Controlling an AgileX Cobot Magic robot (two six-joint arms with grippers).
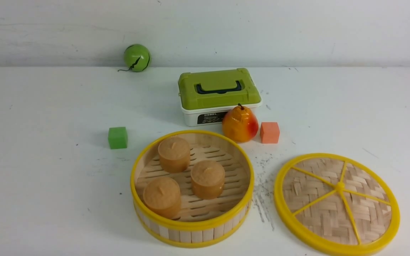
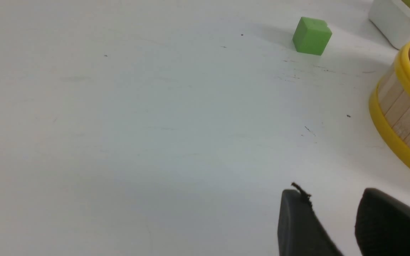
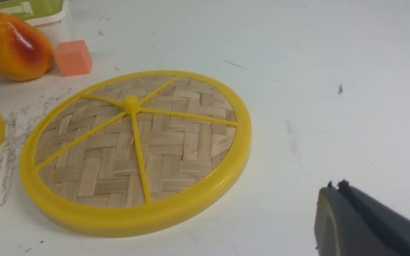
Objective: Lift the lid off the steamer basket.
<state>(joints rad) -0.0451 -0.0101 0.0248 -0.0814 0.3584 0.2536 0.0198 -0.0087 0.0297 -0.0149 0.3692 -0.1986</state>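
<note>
Nearest, the left gripper holds its jaws apart, empty, near the steamer basket. The right gripper has its jaws pressed together beside the lid. The lid lies flat on the table, right of the basket and apart from it, knob up. It is a round woven-bamboo disc with a yellow rim and five spokes. The open basket holds three brown cakes. Farther off are a green cube, pear, orange cube, green-lidded box and green ball.

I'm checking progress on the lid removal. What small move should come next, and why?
Probably nothing more than parking both arms clear: the lid already lies flat on the table beside the steamer basket, which stands open with three brown cakes showing.
</note>
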